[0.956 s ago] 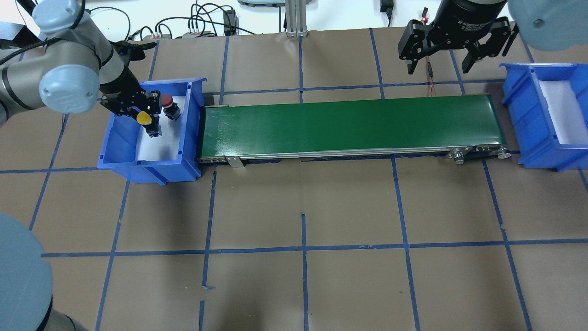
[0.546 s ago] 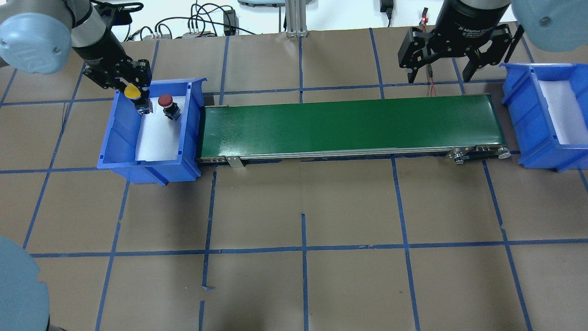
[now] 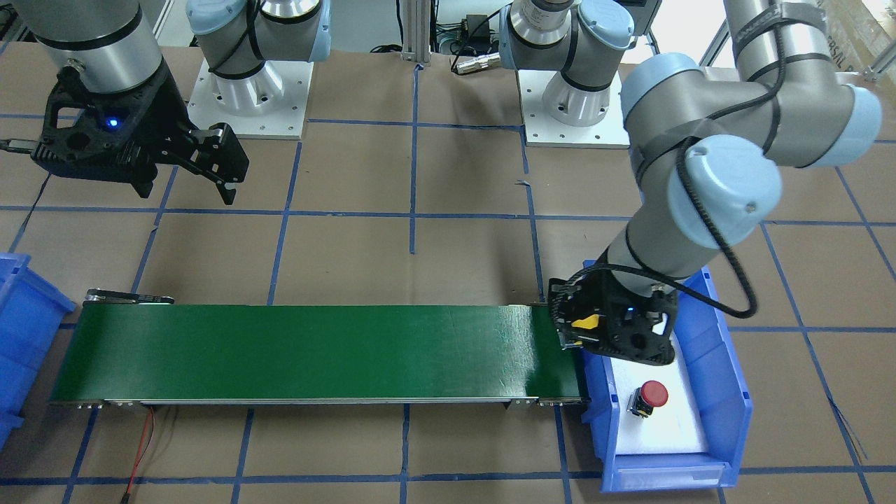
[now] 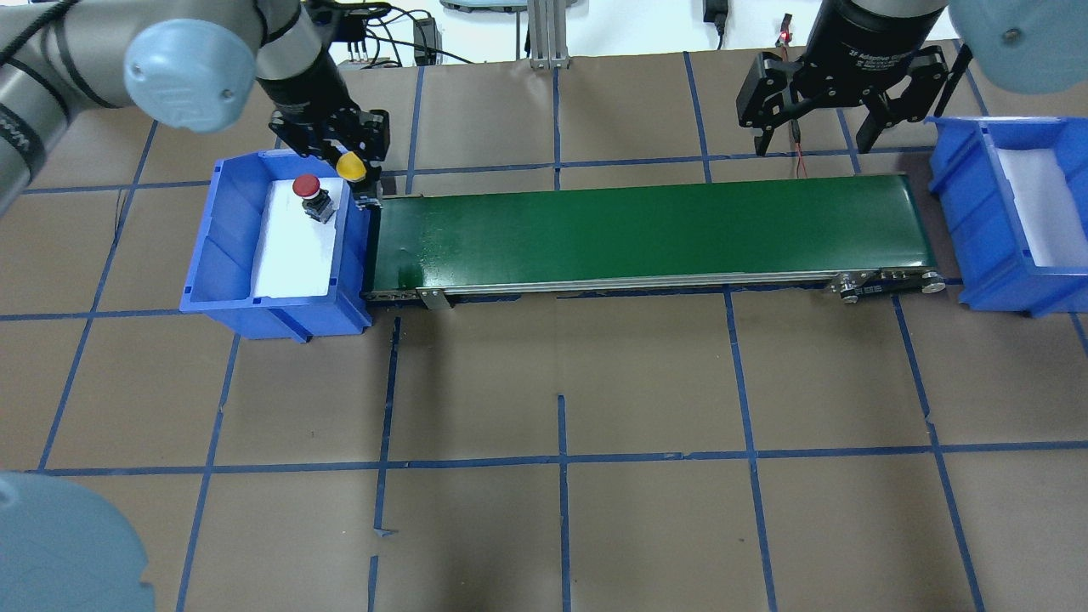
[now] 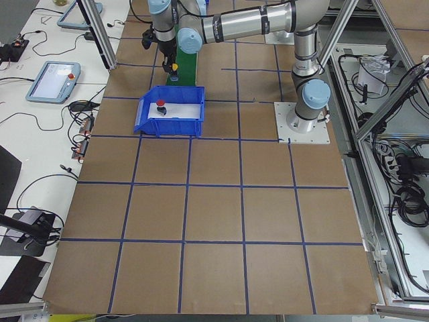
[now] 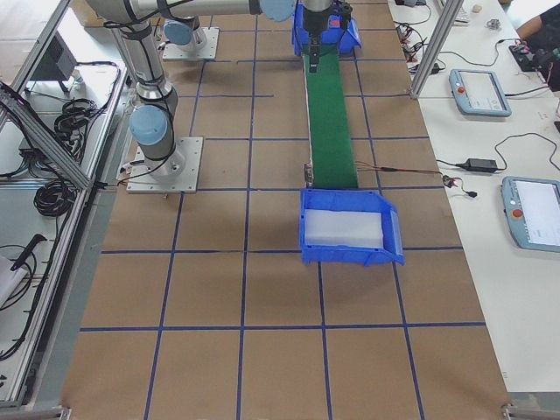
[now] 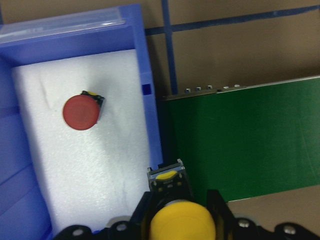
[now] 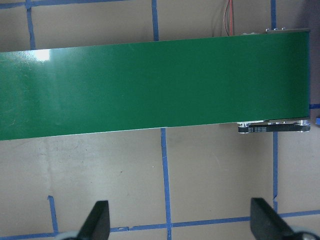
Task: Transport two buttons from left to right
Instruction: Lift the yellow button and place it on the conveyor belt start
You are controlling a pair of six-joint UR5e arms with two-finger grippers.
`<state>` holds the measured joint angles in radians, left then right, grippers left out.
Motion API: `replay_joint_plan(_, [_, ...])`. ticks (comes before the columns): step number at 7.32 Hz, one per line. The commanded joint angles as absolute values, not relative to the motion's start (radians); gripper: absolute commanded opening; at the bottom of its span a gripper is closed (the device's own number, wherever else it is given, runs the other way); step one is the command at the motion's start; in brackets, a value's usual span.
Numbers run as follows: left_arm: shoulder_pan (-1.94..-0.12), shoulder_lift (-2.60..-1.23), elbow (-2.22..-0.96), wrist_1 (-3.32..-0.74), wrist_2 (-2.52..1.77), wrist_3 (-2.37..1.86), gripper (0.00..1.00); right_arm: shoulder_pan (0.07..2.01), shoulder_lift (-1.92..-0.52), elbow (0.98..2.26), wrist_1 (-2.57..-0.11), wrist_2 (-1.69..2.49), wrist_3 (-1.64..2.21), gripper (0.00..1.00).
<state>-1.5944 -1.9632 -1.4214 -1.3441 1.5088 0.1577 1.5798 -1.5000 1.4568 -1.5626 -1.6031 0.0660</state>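
My left gripper (image 4: pixel 360 180) is shut on the yellow button (image 4: pixel 351 167). It holds the button above the right wall of the left blue bin (image 4: pixel 223 246), at the left end of the green conveyor belt (image 4: pixel 646 225). In the left wrist view the yellow button (image 7: pixel 182 225) sits between the two fingers, cap towards the camera. The red button (image 4: pixel 307 187) stands on white foam inside the left bin, also seen as the red button (image 7: pixel 81 112). My right gripper (image 4: pixel 812 140) hangs open and empty behind the belt's right end.
A second blue bin (image 4: pixel 977 212) with a white foam liner stands past the belt's right end. A red wire (image 4: pixel 799 144) lies under the right gripper. Brown paper with blue tape lines covers the table (image 4: pixel 561 382).
My left gripper has lifted the yellow button out of the bin and carried it right, from the back-left corner to the belt's left end. The right gripper has barely moved.
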Motion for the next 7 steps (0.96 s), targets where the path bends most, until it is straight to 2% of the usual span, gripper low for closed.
replay_joint_plan(1, [-1.653,-2.064,-1.414,-1.279,1.509,0.072,0.22,1.578,-1.5,1.457,-1.562,-1.605,0.066,1.0])
replay_joint_plan(4, [-1.669,-2.071,-1.428,-1.284,1.502,0.038,0.25,1.578,-1.5,1.459,-1.559,-1.605,0.066,1.0])
replay_joint_plan(5, [-1.669,-2.075,-1.428,-1.284,1.503,0.041,0.32,1.578,-1.5,1.459,-1.562,-1.603,0.069,1.0])
replay_joint_plan(6, [-1.669,-2.075,-1.428,-1.282,1.506,0.041,0.72,1.578,-1.5,1.46,-1.562,-1.603,0.069,1.0])
replay_joint_plan(7, [-1.666,-2.068,-1.416,-1.281,1.5,0.046,1.0,1.578,-1.5,1.462,-1.559,-1.601,0.069,1.0])
